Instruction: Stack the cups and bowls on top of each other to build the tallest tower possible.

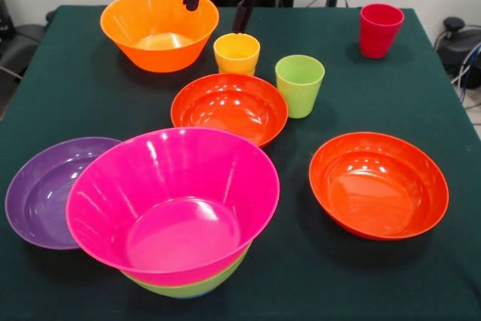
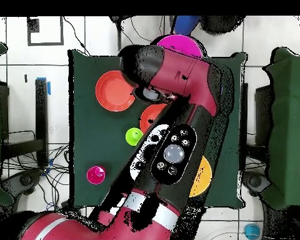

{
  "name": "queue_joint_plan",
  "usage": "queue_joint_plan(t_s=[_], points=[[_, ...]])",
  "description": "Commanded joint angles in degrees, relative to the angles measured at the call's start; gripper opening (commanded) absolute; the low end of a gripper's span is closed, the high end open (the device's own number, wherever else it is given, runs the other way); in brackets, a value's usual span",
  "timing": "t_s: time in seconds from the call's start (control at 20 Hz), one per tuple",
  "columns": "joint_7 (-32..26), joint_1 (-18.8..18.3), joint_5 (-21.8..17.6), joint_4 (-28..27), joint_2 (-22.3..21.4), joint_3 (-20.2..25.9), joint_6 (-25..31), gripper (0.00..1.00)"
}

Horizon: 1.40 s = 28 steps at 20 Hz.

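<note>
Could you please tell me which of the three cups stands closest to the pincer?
The lime green cup: it stands nearest the pincer, while the yellow-orange cup and red cup stand farther off.

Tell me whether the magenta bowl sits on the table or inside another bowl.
Inside another bowl. The magenta bowl rests nested in a lime-green bowl, whose rim shows beneath it in the front view.

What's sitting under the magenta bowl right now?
The magenta bowl is nested in a lime-green bowl; only a strip of its rim shows below. A sliver of blue peeks beneath that, too covered to identify.
</note>
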Motion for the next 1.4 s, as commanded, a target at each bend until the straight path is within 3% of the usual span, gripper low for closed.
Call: queue_joint_plan(t_s=[0.05,0.95,1.4], points=[[12.60,0.23,0.40,6.59,4.02,7.44,-3.46,1.00],[15.36,1.43,1.75,14.90,2.53,8.58,-11.17,1.00],[17.53,2.36,2.26,16.94,1.93,8.64,-12.18,1.00]])
